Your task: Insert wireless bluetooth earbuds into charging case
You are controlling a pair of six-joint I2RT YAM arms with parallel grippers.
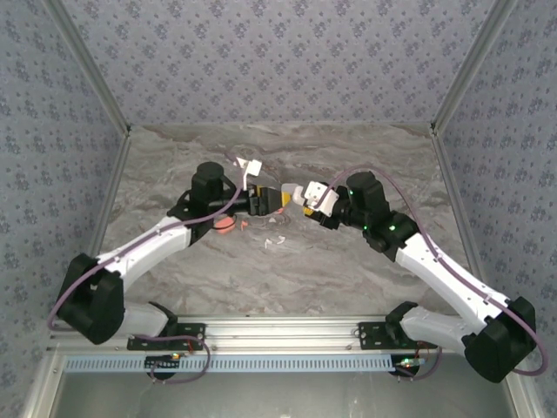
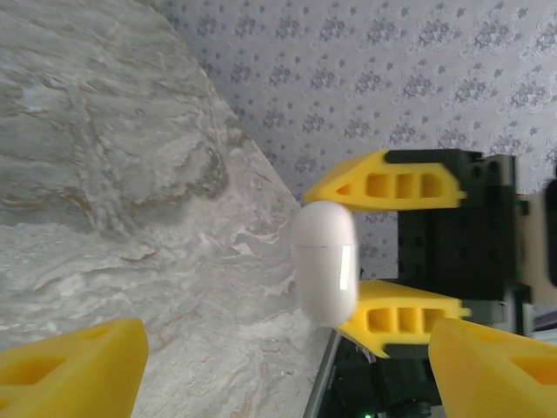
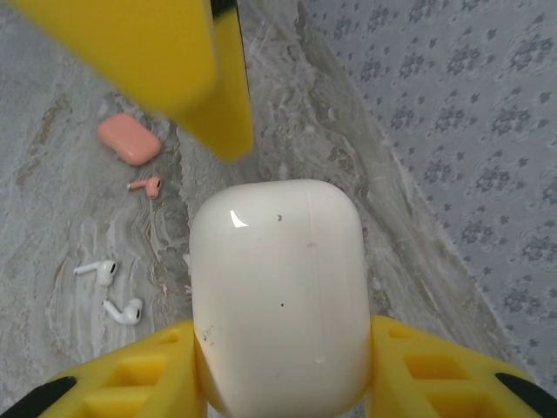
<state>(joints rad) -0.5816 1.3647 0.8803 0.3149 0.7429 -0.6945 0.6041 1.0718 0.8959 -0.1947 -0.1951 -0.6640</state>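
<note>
White case (image 3: 278, 296) is clamped by the right gripper (image 3: 277, 353) above mid-worktop (image 3: 52, 70), lid shut. Left gripper (image 2: 287, 370) is spread wide, empty, and faced to it. Earbuds (image 3: 97, 272) are seen lying on the worktop below. Lid is best levered gently at its seam, with the case kept steady.

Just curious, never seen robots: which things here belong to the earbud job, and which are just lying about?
In the job: white case, gripped; two white earbuds.
Lying about for now: salmon case; orange earbud.
</note>
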